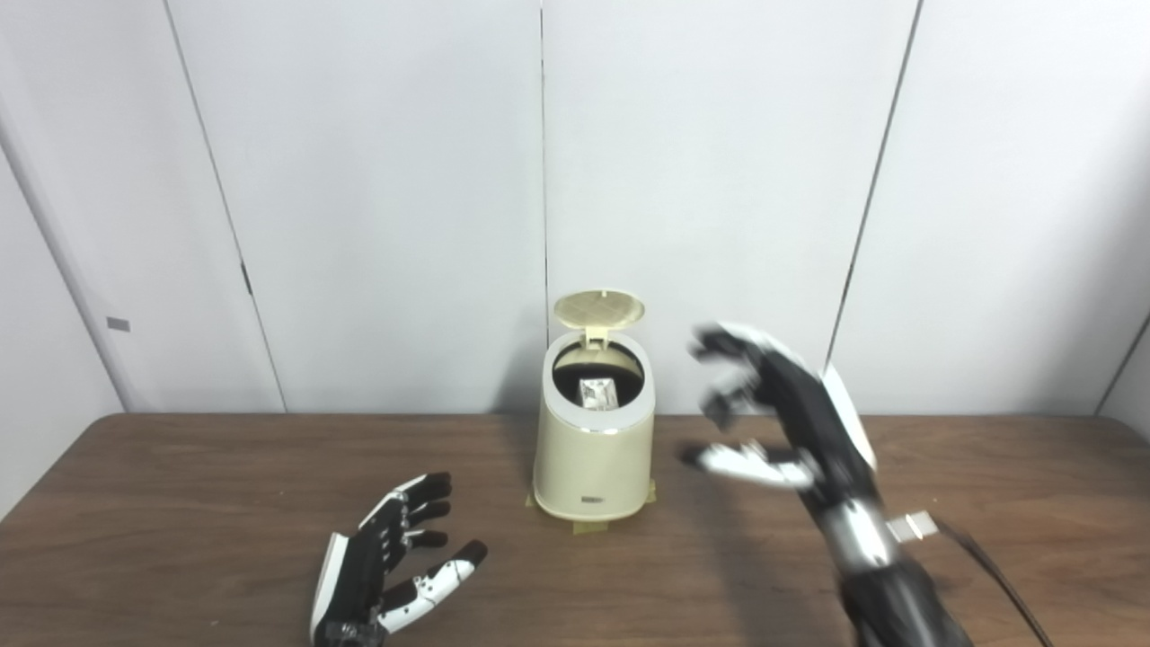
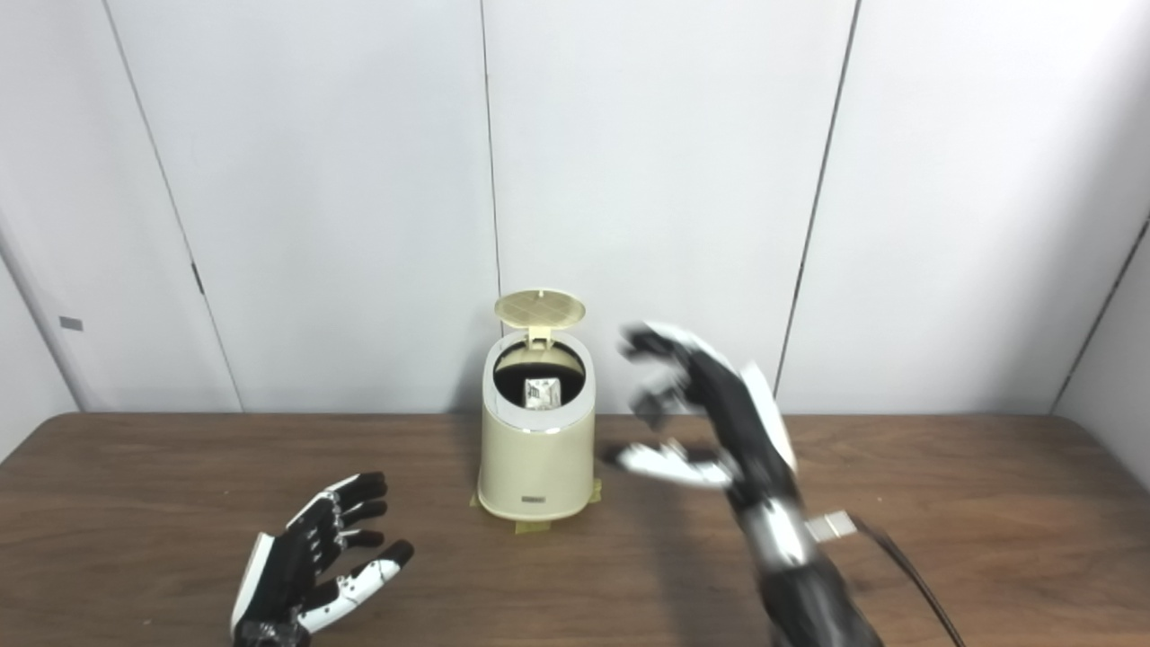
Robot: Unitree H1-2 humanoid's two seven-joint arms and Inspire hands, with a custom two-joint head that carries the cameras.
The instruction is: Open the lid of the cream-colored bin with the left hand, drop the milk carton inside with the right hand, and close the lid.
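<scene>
The left hand (image 1: pixel 386 566) is built in black, with a white shell along its outer edge and a white thumb marked by small dark dots. The right hand (image 1: pixel 782 413) is likewise black with white panels and a white thumb. A silver wrist section is seen, with a black cable (image 1: pixel 997 575) trailing from it.

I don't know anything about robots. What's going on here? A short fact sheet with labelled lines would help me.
bin: cream-colored bin standing on the wooden table, on bits of tape
lid: lid up, hinged at the back
milk carton: milk carton seen inside the bin through the opening
left hand: left hand open, low over the table, left of the bin, holding nothing
right hand: right hand open, raised to the right of the bin, empty, blurred
left to do: closing the lid
</scene>
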